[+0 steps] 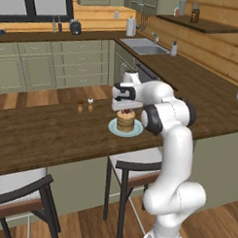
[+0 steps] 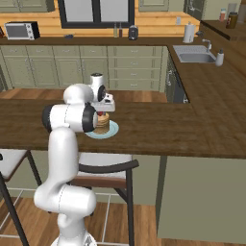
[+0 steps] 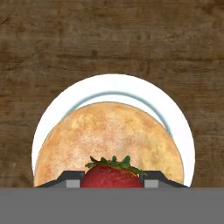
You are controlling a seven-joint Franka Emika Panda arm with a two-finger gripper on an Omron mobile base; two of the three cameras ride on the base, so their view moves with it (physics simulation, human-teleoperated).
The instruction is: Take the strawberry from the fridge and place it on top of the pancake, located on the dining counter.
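Clamping the strawberry [image 3: 112, 176], the pincer [image 3: 112, 181] hangs over the pancake [image 3: 109, 140].

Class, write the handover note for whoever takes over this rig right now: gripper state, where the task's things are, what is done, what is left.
Gripper: shut on the strawberry, poised over the pancake.
Pancake: stacked on its plate on the dining counter, near a stool.
Done: strawberry fetched and brought above the stack.
Left: lower it, open the jaws to set the strawberry on top, then withdraw.
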